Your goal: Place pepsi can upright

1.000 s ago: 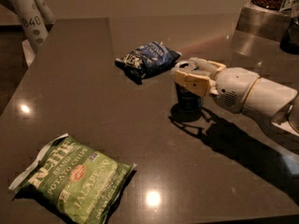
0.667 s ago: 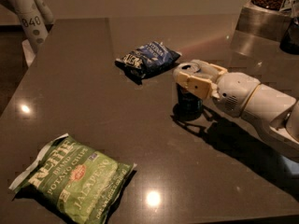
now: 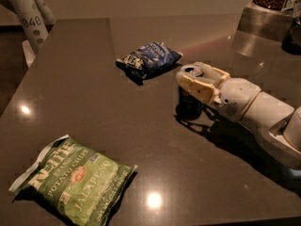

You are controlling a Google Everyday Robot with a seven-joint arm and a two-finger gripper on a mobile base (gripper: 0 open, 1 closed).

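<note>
The pepsi can [image 3: 189, 103] stands upright on the dark table [image 3: 94, 98], right of centre; its silver top [image 3: 192, 71] shows between the gripper's cream fingers [image 3: 197, 86]. My gripper [image 3: 194, 79] reaches in from the right and is opening around the can's upper part. The white arm [image 3: 263, 114] runs off to the lower right. The can's lower body is dark and in shadow, so its logo is hidden.
A blue crinkly snack bag [image 3: 149, 59] lies just behind and left of the can. A green jalapeño chip bag [image 3: 73, 181] lies at the front left. A metal container [image 3: 265, 15] stands at the back right. The table's left edge [image 3: 28, 74] drops to the floor.
The gripper and can have shifted very slightly; the can stays upright on the table as the gripper opens.
</note>
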